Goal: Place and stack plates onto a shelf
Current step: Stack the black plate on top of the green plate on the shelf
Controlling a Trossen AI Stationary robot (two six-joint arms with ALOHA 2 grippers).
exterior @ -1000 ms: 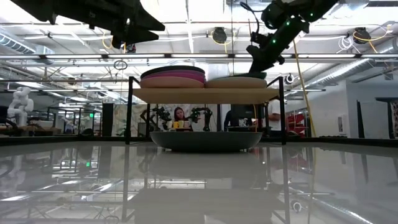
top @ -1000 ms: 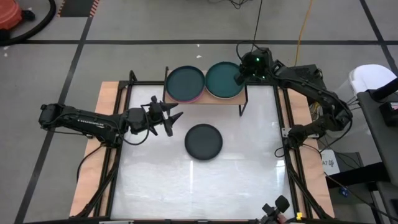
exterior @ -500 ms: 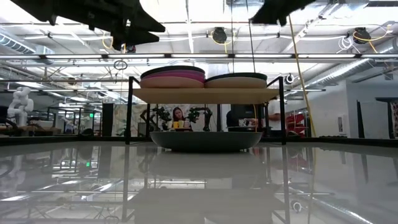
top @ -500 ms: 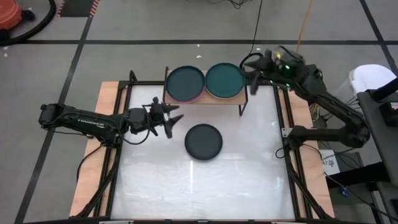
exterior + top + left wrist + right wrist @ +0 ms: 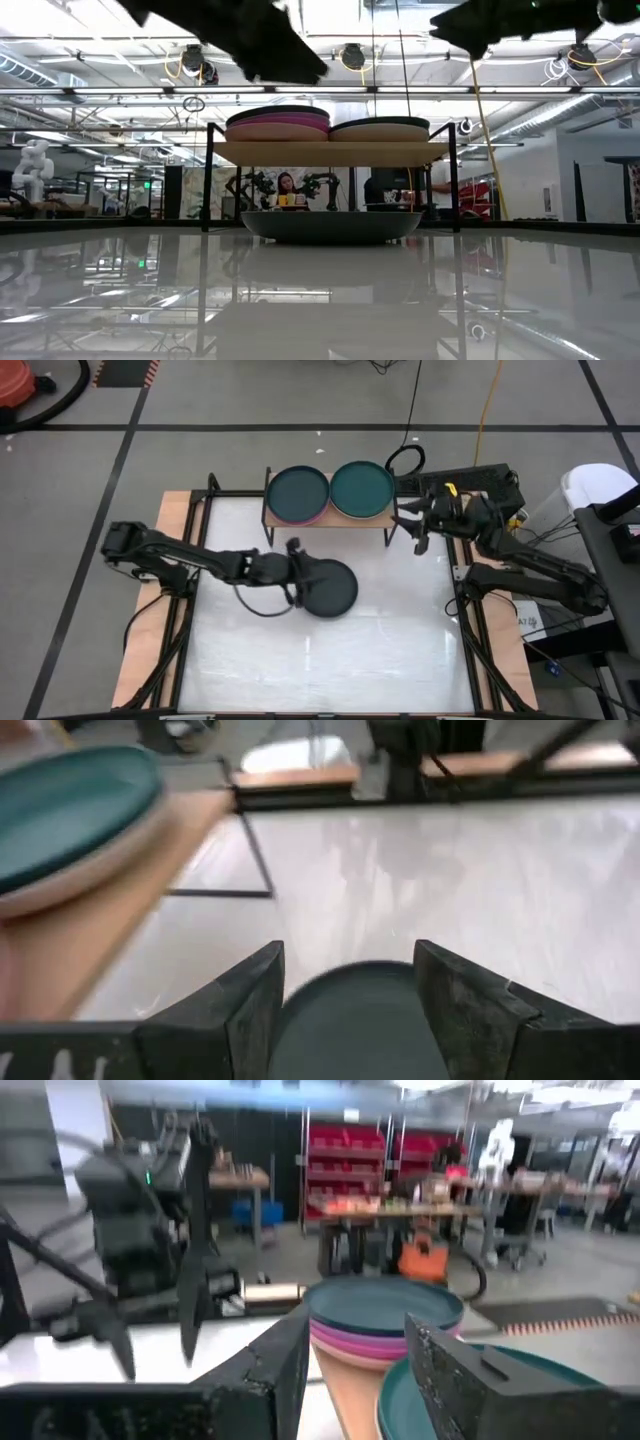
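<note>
Hovering my left gripper [image 5: 293, 572], fingers spread, at the rim of the dark plate [image 5: 330, 588] on the table [image 5: 380, 640], w/ my right gripper [image 5: 411, 526] released beside the shelf [image 5: 300, 521], two plate stacks [image 5: 297, 494] on it.

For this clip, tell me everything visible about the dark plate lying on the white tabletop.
The dark plate is round, shallow and matte, dark grey to black with a low raised rim. It lies flat and upright on the white tabletop, in front of the shelf, apart from the stacks there. The left gripper is at its left edge, jaws open, with the rim showing between them in the left wrist view; actual contact cannot be confirmed. The low view shows its curved underside resting on the glossy surface.
</note>
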